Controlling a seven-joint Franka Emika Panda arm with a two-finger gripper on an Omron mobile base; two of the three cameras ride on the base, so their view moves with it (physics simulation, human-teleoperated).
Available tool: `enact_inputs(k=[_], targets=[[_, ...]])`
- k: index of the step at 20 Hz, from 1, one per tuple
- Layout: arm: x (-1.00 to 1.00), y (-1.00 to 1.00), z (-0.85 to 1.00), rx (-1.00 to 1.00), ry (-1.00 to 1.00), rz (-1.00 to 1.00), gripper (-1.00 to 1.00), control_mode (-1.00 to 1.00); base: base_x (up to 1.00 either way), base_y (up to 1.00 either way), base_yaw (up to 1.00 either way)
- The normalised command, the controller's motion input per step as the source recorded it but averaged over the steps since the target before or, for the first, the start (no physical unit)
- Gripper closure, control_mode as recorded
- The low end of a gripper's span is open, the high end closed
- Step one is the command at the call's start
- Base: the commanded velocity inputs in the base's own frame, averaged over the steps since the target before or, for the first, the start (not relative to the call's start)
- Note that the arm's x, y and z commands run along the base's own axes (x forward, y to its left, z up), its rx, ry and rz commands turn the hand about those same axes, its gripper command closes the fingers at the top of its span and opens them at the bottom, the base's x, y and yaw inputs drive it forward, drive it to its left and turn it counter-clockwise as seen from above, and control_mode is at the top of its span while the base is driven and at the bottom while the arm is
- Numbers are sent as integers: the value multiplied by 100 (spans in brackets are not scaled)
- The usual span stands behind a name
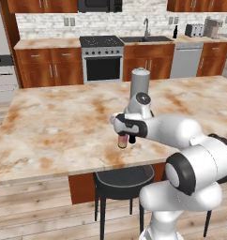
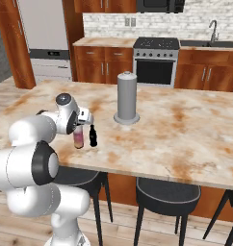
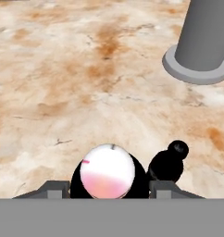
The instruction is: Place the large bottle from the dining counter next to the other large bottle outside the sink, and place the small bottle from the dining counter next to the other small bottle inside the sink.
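On the dining counter (image 2: 186,139), claw (image 2: 80,129) clamped around the large bottle (image 2: 79,140), small bottle (image 2: 93,136) just beside.

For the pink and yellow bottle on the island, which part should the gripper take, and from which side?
Take the large bottle around its upper body, coming straight down from above. It stands upright on the dining counter, and the small bottle stands close beside it, so a sideways approach would probably knock that over.

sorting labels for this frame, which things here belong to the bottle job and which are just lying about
Job:
- large bottle, with the tool around its top
- small bottle, right beside it
- dining counter
- sink on the far wall
- other large bottle, beside the sink

Lying about:
- grey cylinder on the counter
- stove
- toaster
- stools
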Motion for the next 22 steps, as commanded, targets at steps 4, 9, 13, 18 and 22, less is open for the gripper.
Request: enact_inputs(k=[4, 9, 13, 18, 22], targets=[[-19, 0, 0, 0, -3, 0, 100, -100, 0, 0, 0], [-14, 0, 0, 0, -2, 0, 100, -100, 0, 0, 0], [-7, 0, 0, 0, -1, 0, 100, 100, -2, 0, 0], [0, 0, 0, 0, 0, 0, 100, 100, -11, 0, 0], [0, 0, 0, 0, 0, 0, 100, 100, -35, 0, 0]])
